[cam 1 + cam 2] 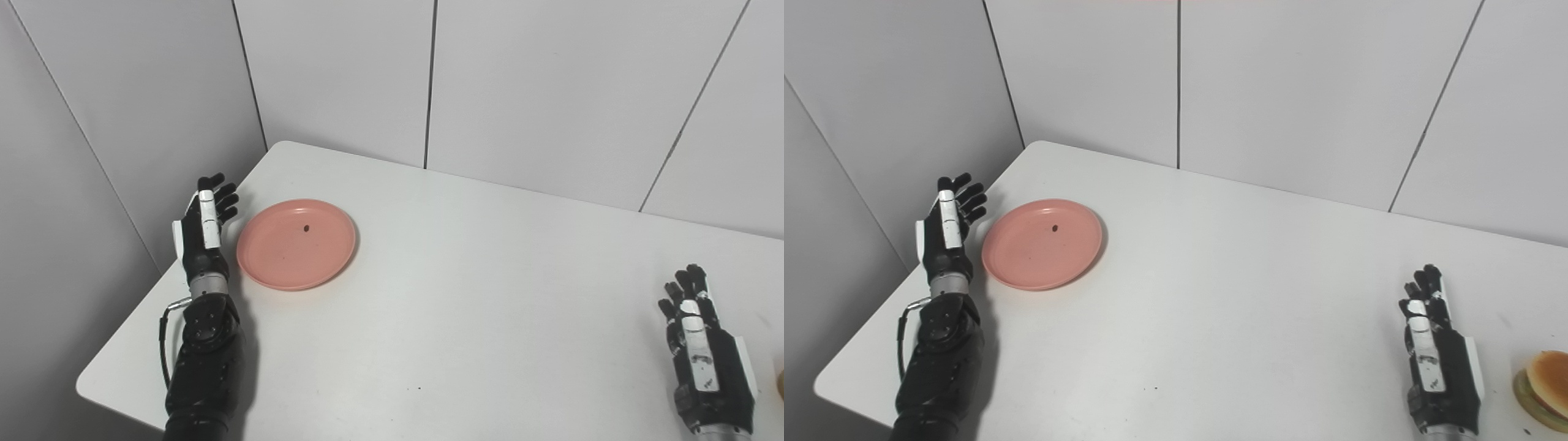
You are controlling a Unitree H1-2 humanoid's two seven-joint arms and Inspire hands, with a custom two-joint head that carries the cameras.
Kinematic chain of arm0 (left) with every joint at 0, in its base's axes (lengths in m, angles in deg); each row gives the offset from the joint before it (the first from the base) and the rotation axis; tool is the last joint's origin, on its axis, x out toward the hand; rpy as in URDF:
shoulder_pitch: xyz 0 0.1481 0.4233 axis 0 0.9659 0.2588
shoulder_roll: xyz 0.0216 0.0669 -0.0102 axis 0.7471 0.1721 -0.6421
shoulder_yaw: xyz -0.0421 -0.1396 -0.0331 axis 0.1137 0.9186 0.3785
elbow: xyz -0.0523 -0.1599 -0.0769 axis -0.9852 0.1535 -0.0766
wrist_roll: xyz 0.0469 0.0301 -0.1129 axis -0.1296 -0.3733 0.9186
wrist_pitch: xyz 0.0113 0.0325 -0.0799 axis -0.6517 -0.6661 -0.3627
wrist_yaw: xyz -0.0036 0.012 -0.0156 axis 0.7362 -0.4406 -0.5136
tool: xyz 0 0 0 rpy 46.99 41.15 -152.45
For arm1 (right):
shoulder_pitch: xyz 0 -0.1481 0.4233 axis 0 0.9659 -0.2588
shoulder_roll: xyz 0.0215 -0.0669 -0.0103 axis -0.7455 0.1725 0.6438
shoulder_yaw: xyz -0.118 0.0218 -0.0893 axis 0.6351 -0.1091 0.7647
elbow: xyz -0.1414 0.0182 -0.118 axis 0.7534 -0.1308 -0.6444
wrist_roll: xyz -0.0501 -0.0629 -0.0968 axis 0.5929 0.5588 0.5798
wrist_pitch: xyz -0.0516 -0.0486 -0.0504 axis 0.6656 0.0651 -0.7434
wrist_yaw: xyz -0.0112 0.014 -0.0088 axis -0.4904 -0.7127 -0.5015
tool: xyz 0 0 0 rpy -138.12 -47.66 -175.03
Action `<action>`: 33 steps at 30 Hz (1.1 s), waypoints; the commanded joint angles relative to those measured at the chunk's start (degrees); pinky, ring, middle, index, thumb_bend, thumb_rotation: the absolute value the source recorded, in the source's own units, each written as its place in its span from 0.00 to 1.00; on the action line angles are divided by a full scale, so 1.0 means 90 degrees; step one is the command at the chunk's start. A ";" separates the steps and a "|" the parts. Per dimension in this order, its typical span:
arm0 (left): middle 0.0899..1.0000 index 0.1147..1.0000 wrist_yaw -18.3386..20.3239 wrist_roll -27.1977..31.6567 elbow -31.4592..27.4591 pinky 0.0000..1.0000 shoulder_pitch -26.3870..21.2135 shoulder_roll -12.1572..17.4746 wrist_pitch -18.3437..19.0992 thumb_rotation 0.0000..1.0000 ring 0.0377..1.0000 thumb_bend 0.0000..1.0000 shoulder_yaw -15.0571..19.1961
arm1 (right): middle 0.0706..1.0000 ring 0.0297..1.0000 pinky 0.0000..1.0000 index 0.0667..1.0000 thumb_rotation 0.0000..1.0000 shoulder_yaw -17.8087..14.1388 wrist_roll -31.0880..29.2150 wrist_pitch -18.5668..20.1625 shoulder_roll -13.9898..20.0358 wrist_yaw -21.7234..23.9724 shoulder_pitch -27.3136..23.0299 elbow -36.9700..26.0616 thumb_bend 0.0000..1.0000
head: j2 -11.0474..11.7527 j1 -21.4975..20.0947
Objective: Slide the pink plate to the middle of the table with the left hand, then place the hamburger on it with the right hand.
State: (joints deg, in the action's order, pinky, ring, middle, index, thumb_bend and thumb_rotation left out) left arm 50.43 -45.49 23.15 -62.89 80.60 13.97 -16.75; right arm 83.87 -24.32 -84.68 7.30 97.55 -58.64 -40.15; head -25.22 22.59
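A round pink plate (296,243) lies flat near the left side of the white table (465,294), with a small dark speck in it. My left hand (205,226) stands just left of the plate's rim, open with fingers stretched upward, holding nothing. My right hand (1439,355) rests low at the table's right front, fingers apart and empty. The hamburger (1545,388) sits on the table at the far right edge, just right of my right hand; only a sliver of it (781,380) shows in the left eye view.
Grey wall panels (490,79) close off the back and left of the table. The table's left edge (122,331) runs close under my left forearm. A tiny dark speck (418,388) lies on the front middle of the tabletop.
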 commanded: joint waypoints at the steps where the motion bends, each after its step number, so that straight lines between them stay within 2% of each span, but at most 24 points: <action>1: 0.75 0.74 0.0176 0.0046 -0.0133 0.84 -0.0189 0.0208 0.0139 1.00 0.79 0.82 -0.0092 | 1.00 1.00 1.00 1.00 0.79 -0.0036 -0.0023 -0.0220 0.0004 -0.0001 -0.0107 -0.0146 0.58 | -0.0007 -0.0004; 6: 0.75 0.74 0.0403 0.0245 -0.0235 0.81 -0.0232 0.0127 0.0588 1.00 0.79 0.79 -0.0226 | 1.00 1.00 1.00 1.00 0.79 -0.0047 -0.0022 -0.0208 -0.0020 -0.0038 -0.0111 -0.0166 0.58 | -0.0018 -0.0015; 13: 0.77 0.75 0.0608 0.0595 -0.0428 0.83 -0.0268 -0.0039 0.1063 0.98 0.81 0.83 -0.0312 | 0.99 1.00 1.00 1.00 0.79 -0.0037 -0.0034 -0.0136 -0.0022 -0.0042 -0.0099 -0.0243 0.58 | -0.0037 -0.0021; 19: 0.75 0.72 0.0899 0.0754 -0.0495 0.81 -0.0252 -0.0102 0.1119 0.99 0.79 0.84 -0.0559 | 0.99 1.00 1.00 1.00 0.79 -0.0023 -0.0029 -0.0110 -0.0039 -0.0047 -0.0079 -0.0327 0.57 | -0.0066 -0.0059; 23: 0.76 0.74 0.1177 0.1036 -0.0584 0.83 -0.0262 -0.0195 0.1276 1.00 0.80 0.82 -0.0657 | 0.99 1.00 1.00 1.00 0.78 -0.0020 -0.0024 -0.0056 -0.0067 -0.0079 -0.0071 -0.0379 0.58 | -0.0080 -0.0085; 33: 0.77 0.76 0.1512 0.1081 -0.0781 0.81 -0.0315 -0.0631 0.1537 0.99 0.80 0.83 -0.1095 | 1.00 1.00 1.00 1.00 0.80 0.0021 0.0063 -0.0133 -0.0070 -0.0155 -0.0085 -0.0314 0.58 | -0.0133 -0.0236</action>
State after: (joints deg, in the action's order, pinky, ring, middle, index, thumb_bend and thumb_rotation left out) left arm 62.91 -36.37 17.01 -64.52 75.49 26.59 -25.75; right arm 84.20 -23.86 -84.57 6.65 96.17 -58.50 -41.99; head -26.37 20.39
